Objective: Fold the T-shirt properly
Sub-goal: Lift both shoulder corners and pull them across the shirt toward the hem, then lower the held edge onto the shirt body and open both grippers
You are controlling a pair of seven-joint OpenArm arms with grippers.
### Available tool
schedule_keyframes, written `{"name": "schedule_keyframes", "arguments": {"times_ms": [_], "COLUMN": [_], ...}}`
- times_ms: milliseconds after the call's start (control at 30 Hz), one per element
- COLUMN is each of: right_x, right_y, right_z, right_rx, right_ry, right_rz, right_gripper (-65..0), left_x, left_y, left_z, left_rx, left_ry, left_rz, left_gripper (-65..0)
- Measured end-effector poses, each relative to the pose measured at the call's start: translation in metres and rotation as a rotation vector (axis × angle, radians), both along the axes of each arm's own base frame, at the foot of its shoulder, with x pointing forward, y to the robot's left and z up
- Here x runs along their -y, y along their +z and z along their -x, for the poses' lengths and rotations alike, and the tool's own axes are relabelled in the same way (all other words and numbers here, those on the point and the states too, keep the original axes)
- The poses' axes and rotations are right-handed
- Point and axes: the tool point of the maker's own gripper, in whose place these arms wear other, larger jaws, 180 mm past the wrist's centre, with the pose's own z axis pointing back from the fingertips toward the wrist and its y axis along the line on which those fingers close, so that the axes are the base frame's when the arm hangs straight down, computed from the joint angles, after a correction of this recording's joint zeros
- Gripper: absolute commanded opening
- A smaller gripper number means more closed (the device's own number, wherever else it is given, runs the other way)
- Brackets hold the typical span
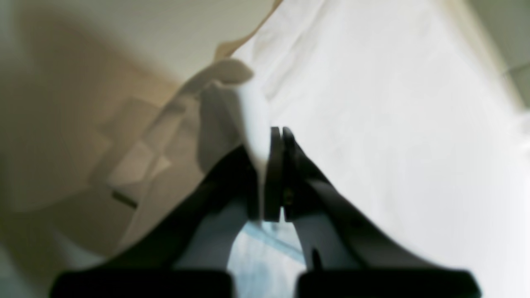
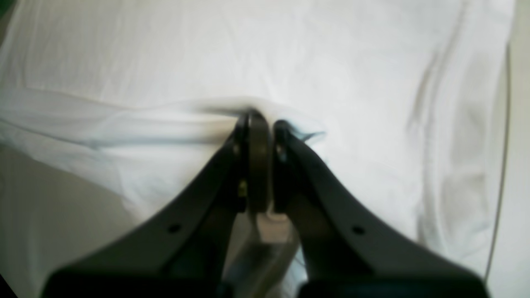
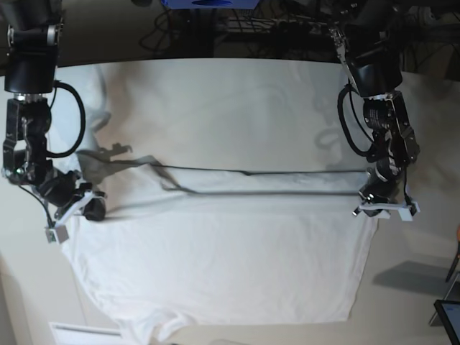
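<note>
The shirt (image 3: 215, 259) is spread over the table (image 3: 215, 93), most of it flat on the near half with the collar end hanging toward the front edge; its far edge is lifted and pulled into a tight straight line between the two arms, casting a thin shadow on the cloth behind it.

The right gripper (image 2: 261, 120) has its jaws pinched right together on a bunched bit of that edge, cloth puckering around the tips; the left gripper (image 1: 281, 132) is clamped just as tight, and the wrist view shows fabric caught at its fingers with a loose flap curling off to one side — blurry, so how much cloth sits between the jaws is hard to say.

What could go wrong from here, as a guess: the pinches look small, so any extra pull between the arms might slip the edge out of one gripper and dump that half; if one arm travels ahead of the other, the fold line would land crooked; the flap near the left gripper could tuck under and leave a lump; and the part lying flat may drag or wrinkle if the raised edge is carried over too low — there are soft creases in it already.
</note>
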Motion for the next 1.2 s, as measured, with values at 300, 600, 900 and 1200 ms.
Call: {"name": "schedule_keyframes", "arguments": {"times_ms": [300, 600, 900, 1200], "right_x": [0.009, 0.02, 0.012, -0.031], "right_y": [-0.013, 0.011, 0.05, 0.03], "right_z": [-0.001, -0.016, 0.034, 0.08], "right_rx": [-0.054, 0.109, 0.164, 0.015], "right_ry": [-0.061, -0.124, -0.168, -0.196], "right_rz": [-0.012, -0.011, 0.012, -0.127], "right_gripper": [-57.7, -33.2, -33.2, -33.2], "left_x": [0.004, 0.004, 0.002, -0.005], "left_y": [-0.019, -0.014, -0.017, -0.017], "left_z": [0.002, -0.007, -0.003, -0.001], "left_rx": [-0.049, -0.04, -0.052, -0.089], "left_ry": [0.002, 0.002, 0.0, -0.021], "left_rz": [0.014, 0.016, 0.011, -0.096], "left_gripper": [-65.0, -65.0, -65.0, -65.0]}}
